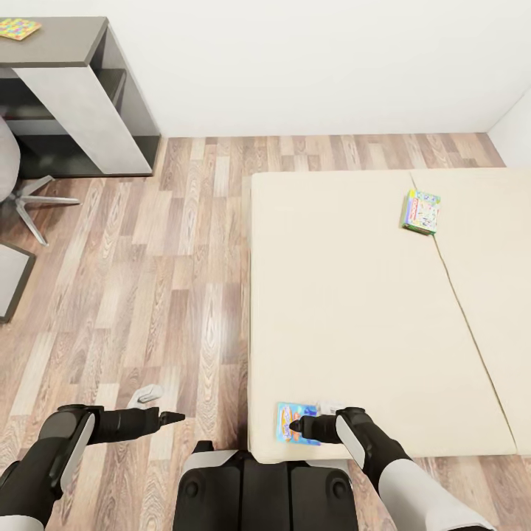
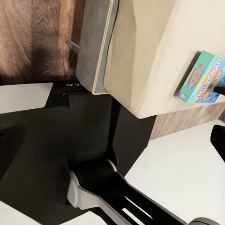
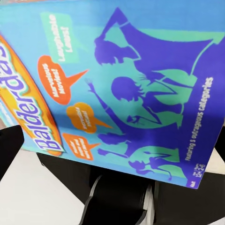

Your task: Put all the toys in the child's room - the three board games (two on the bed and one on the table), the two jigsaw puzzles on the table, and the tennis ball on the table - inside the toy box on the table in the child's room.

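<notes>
A blue board game (image 1: 295, 423) is lying flat at the beige bed's (image 1: 346, 310) near corner. A green board game (image 1: 421, 212) is lying farther up. A jigsaw puzzle (image 1: 18, 29) is sitting on the table (image 1: 63, 44).

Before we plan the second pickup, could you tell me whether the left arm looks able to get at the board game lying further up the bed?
Probably not from here. The left gripper hangs over the floor beside the bed, while that far board game lies across the mattress toward the wall, with nothing on the mattress between. The robot would likely need to move first.

Beige bed (image 1: 346, 310): blue board game (image 1: 289, 423) at near corner; second board game (image 1: 421, 212) farther off. Desk (image 1: 51, 44): jigsaw puzzle (image 1: 18, 29).
</notes>
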Controlling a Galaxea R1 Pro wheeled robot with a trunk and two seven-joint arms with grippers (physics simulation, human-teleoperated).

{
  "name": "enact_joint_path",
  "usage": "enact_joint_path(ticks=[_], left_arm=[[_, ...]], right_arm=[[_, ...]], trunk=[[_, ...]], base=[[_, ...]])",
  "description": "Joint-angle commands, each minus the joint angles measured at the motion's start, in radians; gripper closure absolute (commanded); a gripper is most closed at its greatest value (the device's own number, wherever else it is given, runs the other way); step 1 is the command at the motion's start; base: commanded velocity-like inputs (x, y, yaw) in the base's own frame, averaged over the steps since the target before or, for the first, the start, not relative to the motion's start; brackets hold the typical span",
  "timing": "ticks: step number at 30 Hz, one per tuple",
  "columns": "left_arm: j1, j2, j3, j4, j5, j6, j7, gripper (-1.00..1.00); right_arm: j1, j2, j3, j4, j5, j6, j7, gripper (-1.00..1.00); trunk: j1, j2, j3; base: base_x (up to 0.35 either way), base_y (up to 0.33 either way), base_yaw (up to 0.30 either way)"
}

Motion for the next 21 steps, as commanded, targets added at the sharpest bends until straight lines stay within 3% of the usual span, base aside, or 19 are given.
enact_joint_path(ticks=[1, 21], left_arm=[[0.0, 0.0, 0.001, 0.0, 0.001, 0.008, -0.003, -1.0], [0.0, 0.0, 0.001, 0.0, 0.001, 0.008, -0.002, -1.0]], right_arm=[[0.0, -0.001, 0.003, -0.001, -0.004, 0.005, -0.001, -1.0], [-0.017, -0.001, 0.005, -0.007, -0.004, 0.005, -0.007, -1.0]], trunk=[[0.001, -0.001, -0.001], [0.001, -0.001, -0.001]], base=[[0.0, 0.053, 0.0], [0.0, 0.008, 0.0]])
